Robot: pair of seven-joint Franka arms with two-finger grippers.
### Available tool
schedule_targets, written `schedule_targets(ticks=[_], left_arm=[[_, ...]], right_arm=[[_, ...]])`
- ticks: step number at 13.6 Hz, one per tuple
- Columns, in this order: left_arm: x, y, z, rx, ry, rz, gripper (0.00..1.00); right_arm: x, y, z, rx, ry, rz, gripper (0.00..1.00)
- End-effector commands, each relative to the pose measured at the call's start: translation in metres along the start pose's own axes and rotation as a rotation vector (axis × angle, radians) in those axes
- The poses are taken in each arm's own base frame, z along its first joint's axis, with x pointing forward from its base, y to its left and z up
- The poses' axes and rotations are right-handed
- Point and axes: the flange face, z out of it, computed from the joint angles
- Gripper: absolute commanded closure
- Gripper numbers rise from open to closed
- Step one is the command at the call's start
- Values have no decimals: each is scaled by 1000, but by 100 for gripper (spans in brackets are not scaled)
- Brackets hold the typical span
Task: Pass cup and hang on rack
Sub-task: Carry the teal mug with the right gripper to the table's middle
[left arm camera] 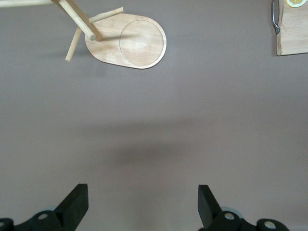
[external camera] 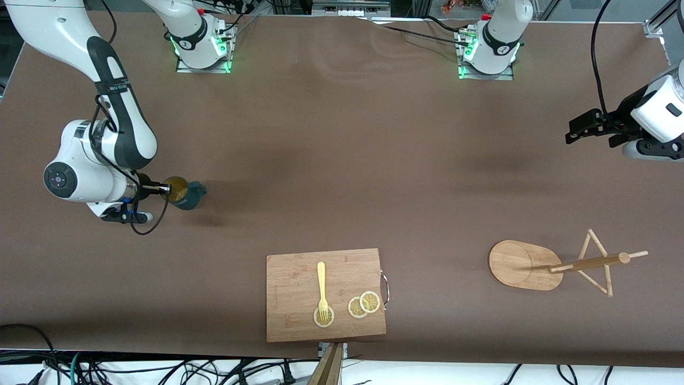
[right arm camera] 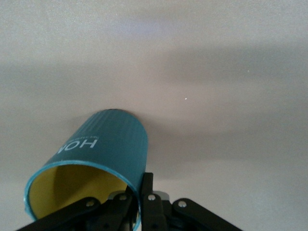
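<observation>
The dark teal cup (external camera: 187,194) with a yellow inside hangs tilted a little above the table at the right arm's end, its handle pointing away from the gripper. My right gripper (external camera: 164,188) is shut on the cup's rim, one finger inside and one outside the wall; the right wrist view shows the gripper (right arm camera: 140,192) and the cup (right arm camera: 108,144). The bamboo rack (external camera: 523,264) stands near the front edge at the left arm's end, its pegs on the post (external camera: 588,263). My left gripper (external camera: 576,132) is open and empty, up in the air over bare table; the left wrist view shows it (left arm camera: 143,207) and the rack's base (left arm camera: 127,41).
A rectangular bamboo cutting board (external camera: 291,278) lies near the front edge at mid-table, with a yellow fork (external camera: 321,286) and lemon slices (external camera: 364,305) on it. Its corner shows in the left wrist view (left arm camera: 293,33). Brown cloth covers the table.
</observation>
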Motion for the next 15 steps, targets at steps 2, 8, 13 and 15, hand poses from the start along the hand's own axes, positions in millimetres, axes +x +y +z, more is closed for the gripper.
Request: schedule_targets(ticks=[2, 8, 13, 15], left_arm=[[-1, -3, -4, -2, -3, 6, 0], [0, -3, -4, -3, -3, 6, 0], [1, -4, -2, -3, -9, 6, 0], [1, -5, -1, -3, -11, 4, 0]], right_arm=[[3, -13, -28, 72, 45, 31, 100], [6, -124, -67, 113, 107, 119, 100], [-16, -280, -75, 125, 143, 285, 100], [-26, -349, -76, 149, 165, 359, 100]])
